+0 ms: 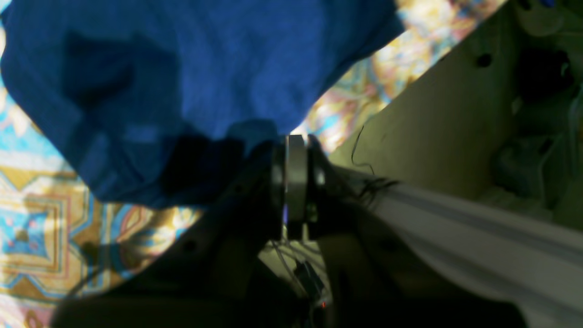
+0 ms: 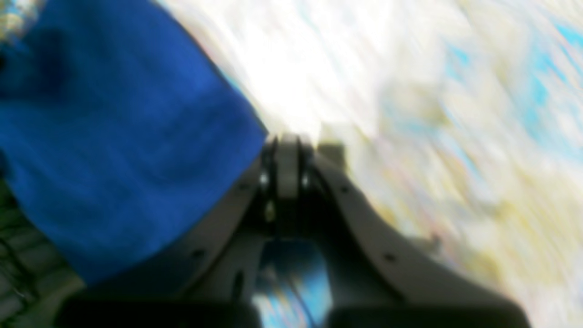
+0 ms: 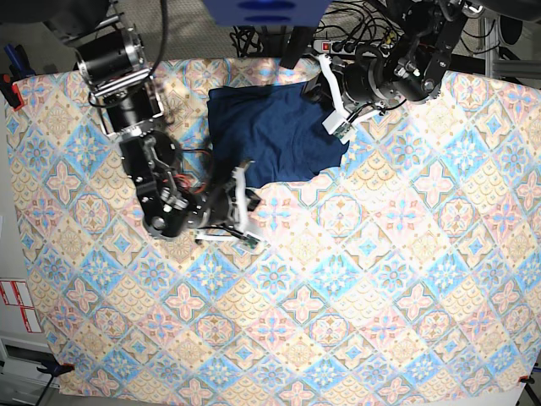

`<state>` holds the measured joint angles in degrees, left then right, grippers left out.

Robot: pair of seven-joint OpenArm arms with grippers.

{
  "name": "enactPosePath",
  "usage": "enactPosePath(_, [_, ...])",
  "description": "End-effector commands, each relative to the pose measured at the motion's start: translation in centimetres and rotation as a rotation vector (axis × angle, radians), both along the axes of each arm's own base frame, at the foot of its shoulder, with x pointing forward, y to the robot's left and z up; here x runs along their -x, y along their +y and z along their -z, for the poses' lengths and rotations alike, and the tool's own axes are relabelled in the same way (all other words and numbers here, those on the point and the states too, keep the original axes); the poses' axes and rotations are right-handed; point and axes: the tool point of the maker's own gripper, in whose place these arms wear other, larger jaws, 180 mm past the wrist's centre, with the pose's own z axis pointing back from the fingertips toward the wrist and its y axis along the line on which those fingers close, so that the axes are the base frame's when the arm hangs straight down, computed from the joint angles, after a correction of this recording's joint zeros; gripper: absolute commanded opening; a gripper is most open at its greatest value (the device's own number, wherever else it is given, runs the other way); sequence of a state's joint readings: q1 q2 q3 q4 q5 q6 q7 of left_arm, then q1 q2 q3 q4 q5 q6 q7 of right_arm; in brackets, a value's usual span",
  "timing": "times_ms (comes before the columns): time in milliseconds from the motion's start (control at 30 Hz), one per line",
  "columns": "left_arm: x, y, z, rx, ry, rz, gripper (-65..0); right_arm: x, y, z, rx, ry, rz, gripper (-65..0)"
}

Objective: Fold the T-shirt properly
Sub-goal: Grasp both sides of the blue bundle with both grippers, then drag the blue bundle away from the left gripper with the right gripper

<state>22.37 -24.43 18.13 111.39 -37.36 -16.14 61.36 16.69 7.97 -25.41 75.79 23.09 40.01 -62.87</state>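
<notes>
Navy knit T-shirt bunched at table's far edge; soft, light, limp. Left tool and right tool both pressed together, apparently empty. Best taken at hem corners.

Base view: bright, even overhead light, sharp, only soft short shadows under the arms. Left wrist view: dim and contrasty, left gripper nearly black and soft w/ close-up blur, dark shadow on shirt, cloth behind still readable. Right wrist view: heavy motion blur throughout, glare washes out top centre, right gripper smeared.
</notes>
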Motion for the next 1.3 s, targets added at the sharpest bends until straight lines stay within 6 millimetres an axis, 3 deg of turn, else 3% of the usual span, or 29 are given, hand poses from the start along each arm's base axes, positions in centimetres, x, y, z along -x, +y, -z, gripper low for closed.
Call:
enactPosePath(0, [-0.6, 0.2, -0.1, 0.004, -0.014, -0.004, -65.0, -2.3, -0.1, -1.6, -0.032, -0.052, 0.019, -64.9])
enactPosePath(133, [-0.5, 2.0, 2.4, -0.096, 0.011, -0.006, -65.0, -2.7, 0.8, 0.5, -0.067, 0.031, 0.058, -64.9])
enactPosePath(300, [-1.6, 3.0, 4.6, -0.184, 0.006, -0.016, -65.0, -1.7, -0.2, 3.4, -0.044, 0.135, 0.095, -64.9])
enactPosePath(400, [-2.5, 3.3, 5.5, -0.209, -0.003, -0.030, -65.0, -1.1, -0.7, 4.0, -0.027, 0.156, 0.096, -64.9])
enactPosePath(500, [-2.9, 3.9, 6.4, -0.224, -0.010, -0.044, -65.0, 1.5, -2.0, 6.0, 0.040, 0.215, 0.071, -64.9])
enactPosePath(600, [-3.7, 4.2, 7.2, -0.237, -0.022, -0.049, -65.0, 3.1, -3.1, 6.2, 0.088, 0.197, 0.019, -64.9])
enactPosePath(800, [-4.8, 3.6, 8.9, -0.283, -0.044, 0.024, -65.0, 5.4, -5.7, 5.3, 0.141, 0.123, -0.047, -64.9])
enactPosePath(933, [-6.8, 3.3, 9.3, -0.288, -0.081, 0.039, -65.0, 6.0, -7.0, 4.2, 0.161, 0.071, -0.072, -64.9])
enactPosePath(1100, [-10.3, 2.6, 8.3, -0.290, -0.158, 0.029, -65.0, 5.8, -8.6, 1.9, 0.178, -0.013, -0.087, -64.9])
enactPosePath(1267, [-13.5, 1.7, 8.6, -0.316, -0.176, 0.017, -65.0, 4.7, -11.0, -1.6, 0.133, -0.119, 0.051, -65.0])
